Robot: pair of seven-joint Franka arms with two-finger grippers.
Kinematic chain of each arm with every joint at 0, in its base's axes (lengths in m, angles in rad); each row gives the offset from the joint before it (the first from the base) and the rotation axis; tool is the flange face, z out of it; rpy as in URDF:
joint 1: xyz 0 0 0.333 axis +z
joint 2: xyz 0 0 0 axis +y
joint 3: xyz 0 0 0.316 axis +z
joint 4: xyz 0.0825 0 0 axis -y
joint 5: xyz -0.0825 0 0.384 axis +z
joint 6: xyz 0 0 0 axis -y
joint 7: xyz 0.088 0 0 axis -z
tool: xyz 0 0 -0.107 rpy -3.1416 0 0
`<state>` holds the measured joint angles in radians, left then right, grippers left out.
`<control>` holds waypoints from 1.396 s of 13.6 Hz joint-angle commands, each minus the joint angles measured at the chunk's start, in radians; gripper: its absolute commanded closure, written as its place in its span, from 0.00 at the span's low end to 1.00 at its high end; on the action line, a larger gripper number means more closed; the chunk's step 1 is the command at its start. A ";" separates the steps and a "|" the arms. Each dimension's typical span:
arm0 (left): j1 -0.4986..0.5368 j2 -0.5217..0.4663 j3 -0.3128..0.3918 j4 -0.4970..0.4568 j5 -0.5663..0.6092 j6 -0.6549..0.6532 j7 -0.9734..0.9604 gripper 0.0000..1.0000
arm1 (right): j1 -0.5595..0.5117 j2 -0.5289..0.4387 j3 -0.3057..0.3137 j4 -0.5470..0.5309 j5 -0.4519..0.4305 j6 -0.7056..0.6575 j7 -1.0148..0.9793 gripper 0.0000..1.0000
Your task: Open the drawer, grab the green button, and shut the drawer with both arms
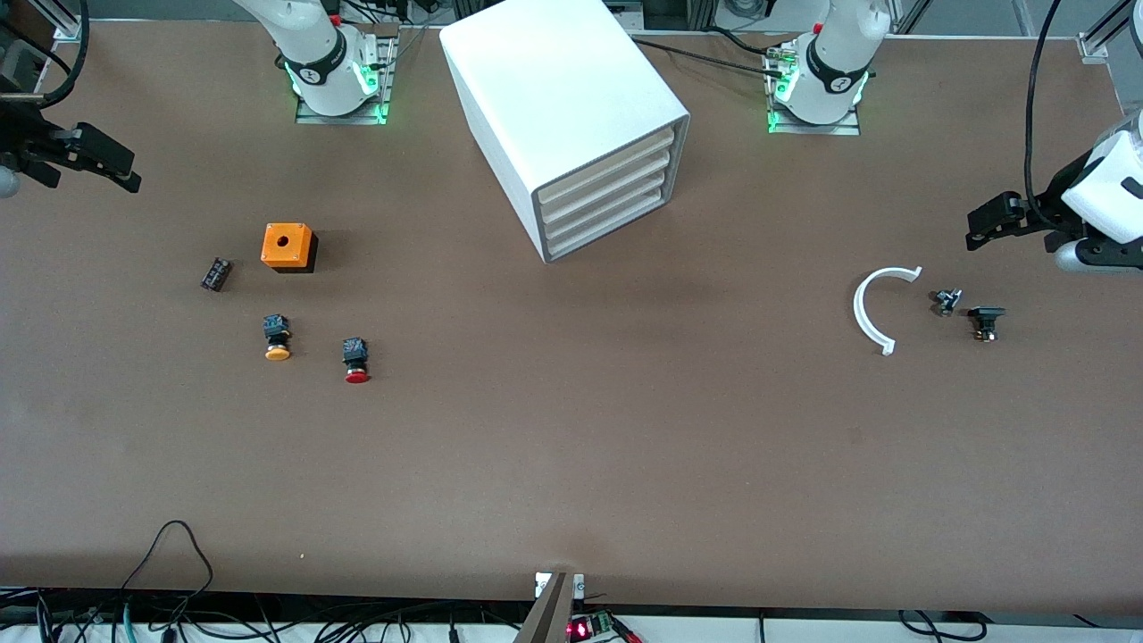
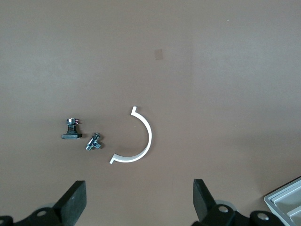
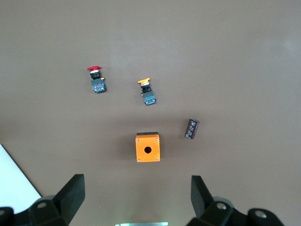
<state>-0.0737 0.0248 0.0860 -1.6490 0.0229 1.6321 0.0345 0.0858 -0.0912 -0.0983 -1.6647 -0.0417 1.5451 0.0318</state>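
The white cabinet point(image 1: 571, 116) stands at the middle of the table near the arm bases. All four of its drawers are shut, and the lowest drawer point(image 1: 612, 230) sits flush. The dark-green button is hidden. My left gripper point(image 1: 980, 228) hangs open and empty over the left arm's end of the table; in the left wrist view point(image 2: 138, 202) its fingers are spread wide. My right gripper point(image 1: 125, 170) hangs open and empty over the right arm's end; it also shows in the right wrist view point(image 3: 136, 197).
Toward the right arm's end lie an orange box point(image 1: 287, 246), a black cylinder point(image 1: 215, 273), a yellow-orange-capped button point(image 1: 277, 339) and a red-capped button point(image 1: 356, 361). Toward the left arm's end lie a white C-shaped piece point(image 1: 871, 308) and two small metal parts point(image 1: 946, 301), point(image 1: 986, 321).
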 commanded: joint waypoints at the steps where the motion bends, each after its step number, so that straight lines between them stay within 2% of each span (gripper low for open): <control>1: 0.011 0.014 -0.002 0.026 -0.017 -0.024 0.030 0.00 | 0.005 -0.031 0.002 -0.032 0.009 0.010 0.002 0.00; 7: 0.009 0.015 -0.002 0.034 -0.017 -0.026 0.028 0.00 | 0.005 -0.079 0.008 -0.085 0.008 0.013 0.002 0.00; 15: -0.001 0.015 -0.005 0.037 -0.018 -0.031 0.031 0.00 | 0.003 -0.082 0.008 -0.086 0.008 0.020 0.002 0.00; 19: -0.032 0.083 -0.006 0.041 -0.029 -0.028 0.031 0.00 | 0.003 -0.073 0.009 -0.078 0.008 0.023 -0.001 0.00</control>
<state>-0.0969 0.0571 0.0765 -1.6483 0.0152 1.6283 0.0441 0.0864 -0.1520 -0.0905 -1.7291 -0.0417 1.5549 0.0317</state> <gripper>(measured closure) 0.000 0.000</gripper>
